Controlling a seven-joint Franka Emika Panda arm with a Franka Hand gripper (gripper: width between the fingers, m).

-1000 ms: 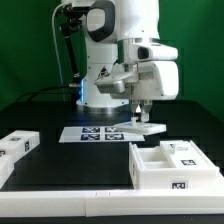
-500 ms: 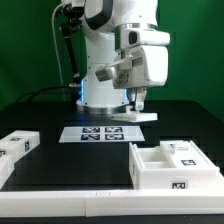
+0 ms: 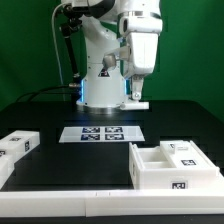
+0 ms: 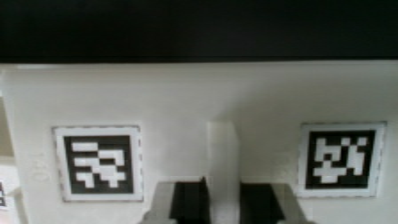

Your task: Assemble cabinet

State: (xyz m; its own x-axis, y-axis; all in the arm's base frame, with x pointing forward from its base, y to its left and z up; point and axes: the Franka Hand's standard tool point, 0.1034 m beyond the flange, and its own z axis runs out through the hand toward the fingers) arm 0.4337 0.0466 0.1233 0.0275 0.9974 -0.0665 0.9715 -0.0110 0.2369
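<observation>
My gripper (image 3: 136,93) hangs high over the back of the table, shut on a flat white cabinet panel (image 3: 137,103) held in the air. In the wrist view the panel (image 4: 196,100) fills the picture with two square tags on it. The dark fingers (image 4: 182,205) stand on either side of a raised rib on it, with the gripper (image 4: 222,192) closed on that rib. The open white cabinet box (image 3: 172,166), with compartments and tags, sits at the front on the exterior view's right. Two tagged white cabinet blocks (image 3: 17,146) lie on the exterior view's left.
The marker board (image 3: 100,133) lies flat on the black table below the gripper. The robot base (image 3: 100,90) with a blue light stands behind it. A white ledge (image 3: 70,205) runs along the front edge.
The gripper has risen from just above the table by the marker board, carrying the white panel up with it, and the wrist has turned.
</observation>
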